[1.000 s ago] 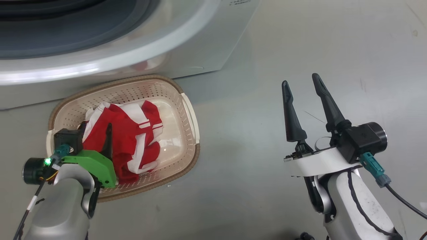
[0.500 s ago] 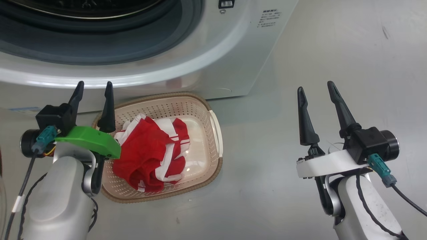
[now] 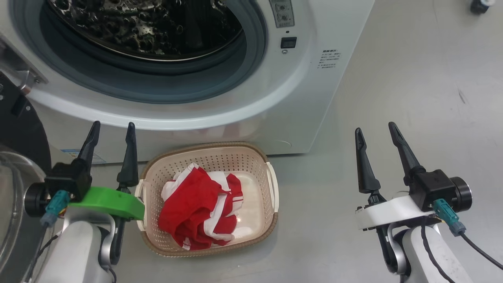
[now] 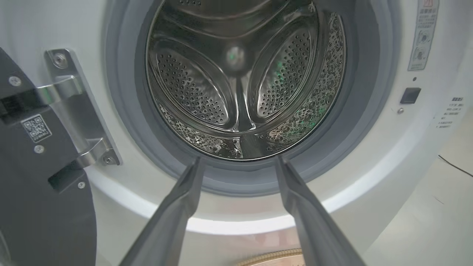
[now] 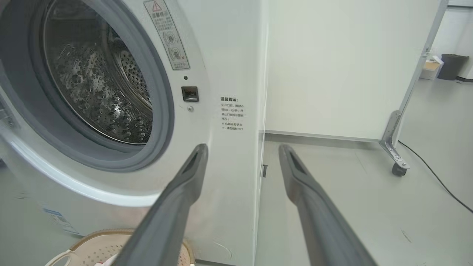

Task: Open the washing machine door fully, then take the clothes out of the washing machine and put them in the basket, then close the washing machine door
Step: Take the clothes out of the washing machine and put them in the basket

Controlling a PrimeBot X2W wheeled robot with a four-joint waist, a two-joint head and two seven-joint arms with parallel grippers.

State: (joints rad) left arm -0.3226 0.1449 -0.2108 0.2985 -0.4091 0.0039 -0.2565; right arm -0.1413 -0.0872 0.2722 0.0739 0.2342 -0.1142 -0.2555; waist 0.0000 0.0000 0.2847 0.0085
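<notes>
Farthest left, the washing machine door [image 3: 17,125] stands swung wide on its hinge, out to the left of the left gripper [image 3: 113,125] and a little beyond its fingertips. Step 1, opening the door fully, looks done.

The left gripper hangs with its 2 dark fingers spread and nothing between them. It points at the washing machine [image 3: 302,94], just below the grey rubber ring.

Just to the right of that gripper, and lower than its fingertips, the basket [image 3: 220,147] sits on the floor against the foot of the machine. The clothes [image 3: 196,208] lie in it in 1 red-and-white heap, well inside the rim. Step 2 therefore looks complete.

In the left wrist view the steel drum [image 4: 240,74] lies straight ahead of the fingers, and the part that can be seen looks bare. Its near floor is hidden behind the ring, so a small leftover cannot be ruled out.

Far right, the right gripper [image 3: 374,127] is also spread and holds nothing. It is well apart from the basket and aimed past the machine's right front corner.

What seems left is step 3, swinging the door shut, and the left arm is the nearer one.
</notes>
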